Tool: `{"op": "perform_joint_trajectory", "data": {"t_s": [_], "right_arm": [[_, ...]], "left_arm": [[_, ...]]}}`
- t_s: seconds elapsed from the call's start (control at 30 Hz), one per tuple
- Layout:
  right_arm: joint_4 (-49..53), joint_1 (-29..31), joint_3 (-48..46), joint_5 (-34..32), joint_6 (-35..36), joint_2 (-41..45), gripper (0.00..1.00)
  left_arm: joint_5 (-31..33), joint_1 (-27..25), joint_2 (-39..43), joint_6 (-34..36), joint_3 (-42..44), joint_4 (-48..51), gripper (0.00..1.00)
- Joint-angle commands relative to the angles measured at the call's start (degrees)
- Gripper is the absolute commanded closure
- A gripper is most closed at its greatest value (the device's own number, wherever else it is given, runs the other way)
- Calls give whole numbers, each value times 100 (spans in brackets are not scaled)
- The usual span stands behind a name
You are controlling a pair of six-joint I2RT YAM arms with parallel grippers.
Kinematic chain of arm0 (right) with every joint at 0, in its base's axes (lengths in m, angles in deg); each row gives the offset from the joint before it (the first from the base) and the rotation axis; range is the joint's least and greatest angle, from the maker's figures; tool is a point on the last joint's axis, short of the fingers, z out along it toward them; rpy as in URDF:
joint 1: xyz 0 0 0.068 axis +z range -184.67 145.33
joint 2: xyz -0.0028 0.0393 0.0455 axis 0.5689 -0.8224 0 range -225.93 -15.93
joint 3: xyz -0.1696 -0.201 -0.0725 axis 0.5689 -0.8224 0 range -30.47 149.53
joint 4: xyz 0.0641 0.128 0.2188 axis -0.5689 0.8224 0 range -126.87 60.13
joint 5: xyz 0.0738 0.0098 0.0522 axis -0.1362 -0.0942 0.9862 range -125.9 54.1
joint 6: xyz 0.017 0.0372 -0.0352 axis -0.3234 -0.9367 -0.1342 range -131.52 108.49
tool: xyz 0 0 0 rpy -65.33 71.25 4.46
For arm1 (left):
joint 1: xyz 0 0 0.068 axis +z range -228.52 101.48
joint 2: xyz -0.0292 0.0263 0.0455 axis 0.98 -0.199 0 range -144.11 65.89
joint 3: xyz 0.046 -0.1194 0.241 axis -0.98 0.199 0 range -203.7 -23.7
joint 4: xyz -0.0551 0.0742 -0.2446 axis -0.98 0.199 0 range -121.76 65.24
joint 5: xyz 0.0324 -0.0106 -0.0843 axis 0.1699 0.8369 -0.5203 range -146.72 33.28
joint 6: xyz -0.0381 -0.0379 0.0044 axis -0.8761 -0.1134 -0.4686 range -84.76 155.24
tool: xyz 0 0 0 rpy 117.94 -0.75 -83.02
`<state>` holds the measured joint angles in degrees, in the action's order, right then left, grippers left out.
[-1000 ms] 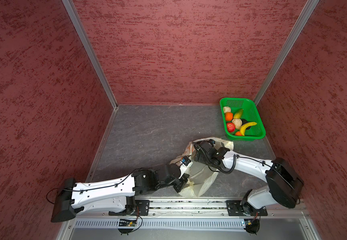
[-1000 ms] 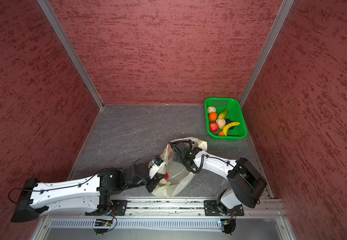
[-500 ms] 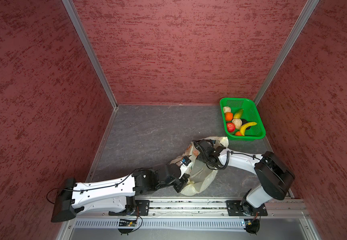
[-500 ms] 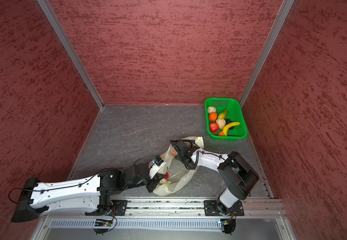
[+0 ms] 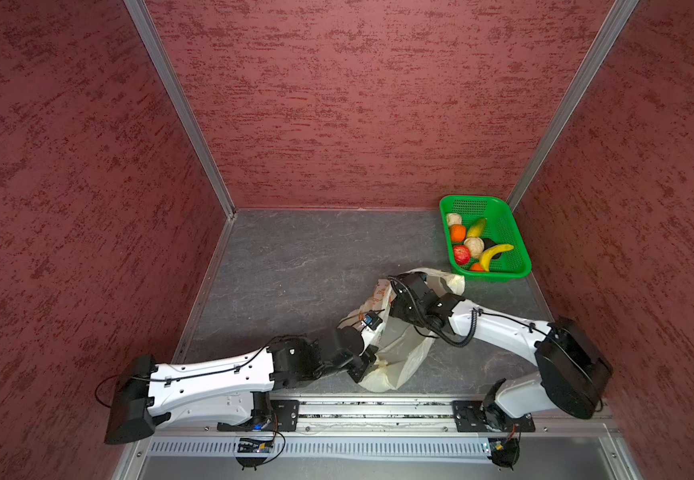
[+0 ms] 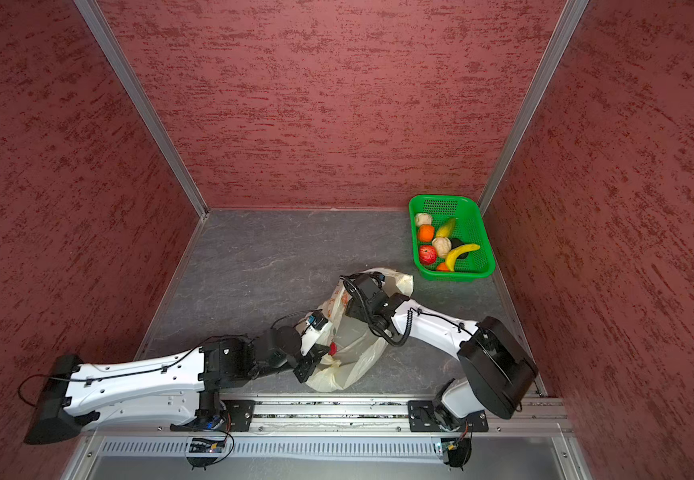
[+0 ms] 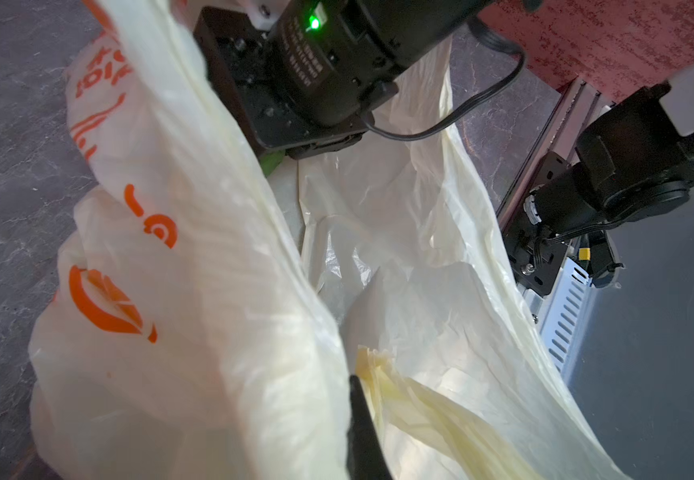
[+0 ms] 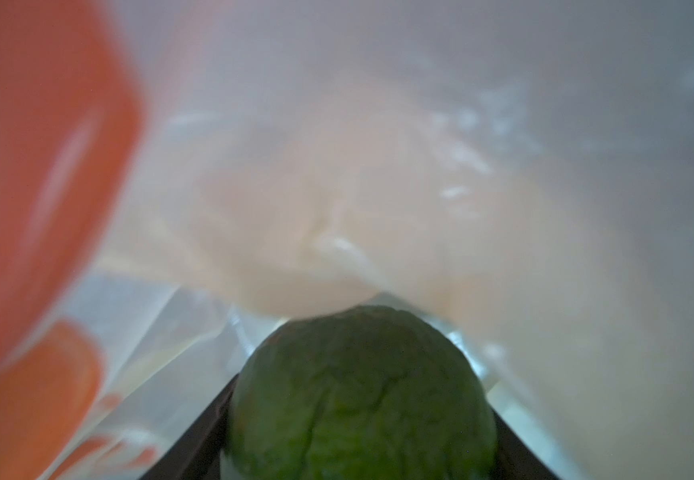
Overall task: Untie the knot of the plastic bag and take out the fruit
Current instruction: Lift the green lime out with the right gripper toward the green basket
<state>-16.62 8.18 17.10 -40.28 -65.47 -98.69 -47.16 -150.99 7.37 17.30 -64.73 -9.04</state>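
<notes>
Nearest you, at 6 o'clock on the tabletop (image 5: 295,270), your left fingers (image 7: 361,428) are pressed together on a bunched pale-yellow fold of the plastic bag (image 7: 212,291). In both top views they pinch the bag's near corner, at its 7 o'clock edge, just beyond the rail (image 5: 378,409). You cannot tell whether that fold is part of the knot.

The plastic bag (image 5: 403,353) lies crumpled on the tabletop at about 5 o'clock. It stretches from the left fingers toward 1 o'clock and its mouth is open. Orange-red print shows on the side facing 9 o'clock.

Further in, your right arm (image 5: 499,332) reaches in from 3 o'clock, and its black wrist sits over the bag's far half. The right fingers (image 8: 195,449) are inside the bag, hidden in both top views. The right wrist view shows them clamped on the green round fruit (image 8: 361,395), 1 finger against each side, with blurred plastic all around.

Farthest, at 2 o'clock in the back corner, the green basket (image 5: 515,249) stands near the bag's far tip but apart from it. It holds a banana (image 5: 497,253), a red apple (image 5: 461,254), an orange (image 5: 457,232), a mango (image 5: 477,227), a dark avocado (image 5: 490,243) and 2 cream lumpy pieces (image 5: 474,246).
</notes>
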Motion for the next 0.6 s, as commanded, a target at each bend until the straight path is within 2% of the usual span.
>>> {"op": "perform_joint_trajectory", "data": {"t_s": [0.0, 0.23, 0.57], "right_arm": [[30, 107, 77, 509, 297, 191, 42], [346, 479, 285, 873, 597, 371, 42], [1270, 933, 843, 668, 726, 966, 42]], "left_arm": [[168, 120, -60, 105, -121, -138, 100], [239, 376, -103, 165, -186, -48, 100], [283, 607, -92, 167, -251, 160, 100]]}}
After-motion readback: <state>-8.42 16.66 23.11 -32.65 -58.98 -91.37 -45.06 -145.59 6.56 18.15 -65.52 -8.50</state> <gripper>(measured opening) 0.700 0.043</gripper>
